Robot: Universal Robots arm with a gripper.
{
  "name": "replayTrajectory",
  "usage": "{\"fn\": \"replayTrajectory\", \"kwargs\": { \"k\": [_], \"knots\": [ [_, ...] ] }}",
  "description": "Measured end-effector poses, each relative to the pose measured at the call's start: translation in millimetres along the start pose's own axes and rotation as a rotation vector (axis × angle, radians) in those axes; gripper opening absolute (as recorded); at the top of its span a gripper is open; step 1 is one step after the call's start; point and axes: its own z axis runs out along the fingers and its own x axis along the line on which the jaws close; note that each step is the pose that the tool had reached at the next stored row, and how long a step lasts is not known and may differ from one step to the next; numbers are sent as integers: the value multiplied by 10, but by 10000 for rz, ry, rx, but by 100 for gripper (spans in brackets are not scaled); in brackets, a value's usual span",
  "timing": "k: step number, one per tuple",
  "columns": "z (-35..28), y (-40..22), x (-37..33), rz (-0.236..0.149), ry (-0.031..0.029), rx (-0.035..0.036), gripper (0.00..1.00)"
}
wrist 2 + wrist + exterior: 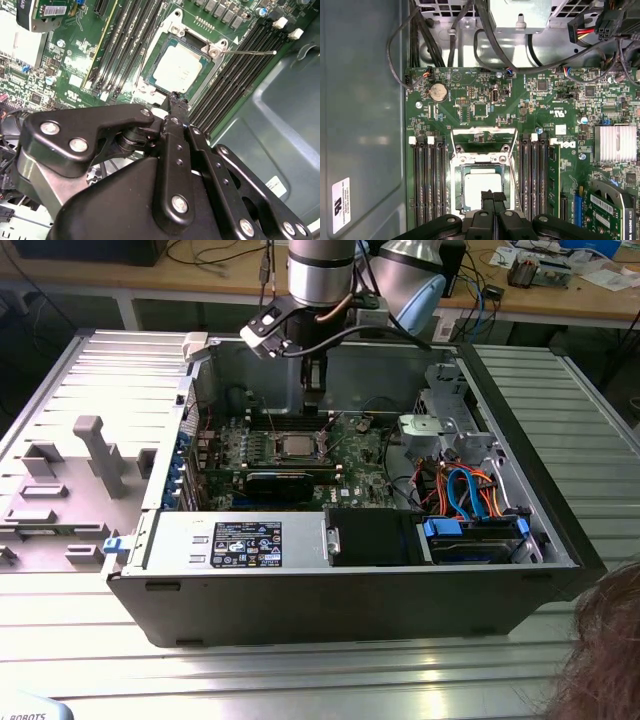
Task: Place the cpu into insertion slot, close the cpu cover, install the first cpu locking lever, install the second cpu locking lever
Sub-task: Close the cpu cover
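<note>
Tool (492,195) pressed together hides one edge of the cpu (479,183) seated in the insertion slot (457,190)

Silver-grey cpu (177,67); green board (485,100); matt black pincer (176,102); black memory slots (429,180), white-tipped; orange and blue cables (462,495); dark grey case (330,605); ribbed pale grey tabletop (300,680).
</note>
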Motion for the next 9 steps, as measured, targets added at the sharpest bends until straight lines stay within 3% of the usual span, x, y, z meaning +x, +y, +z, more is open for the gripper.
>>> {"fn": "replayTrajectory", "kwargs": {
  "k": [9],
  "knots": [
    [3,81,1,0,-13,1,11]
  ]
}}
